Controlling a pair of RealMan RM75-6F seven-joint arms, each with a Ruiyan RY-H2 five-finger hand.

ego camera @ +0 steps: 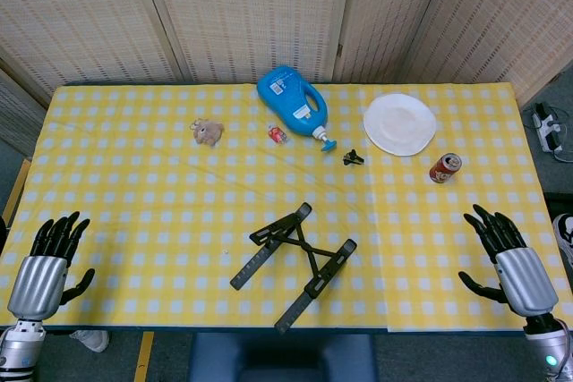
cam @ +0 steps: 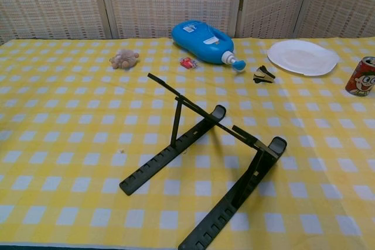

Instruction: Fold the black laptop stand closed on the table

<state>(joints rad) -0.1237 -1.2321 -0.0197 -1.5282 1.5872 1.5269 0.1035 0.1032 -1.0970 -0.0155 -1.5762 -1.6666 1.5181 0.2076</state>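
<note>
- Currently the black folding laptop stand (ego camera: 294, 261) sits propped open on the yellow checked table (ego camera: 134, 176).
- Left hand (ego camera: 49, 261) and right hand (ego camera: 510, 257) wait wide, empty.
- Pressing one rail alone would probably skid it.

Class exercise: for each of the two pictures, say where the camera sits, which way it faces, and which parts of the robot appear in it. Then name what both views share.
Head view: high above the near edge, looking down on the table; the left hand and right hand show, fingers spread.
Chest view: low at the near edge, facing across the table; no robot parts.
Shared: the open black laptop stand, blue bottle, white plate, can.
</note>
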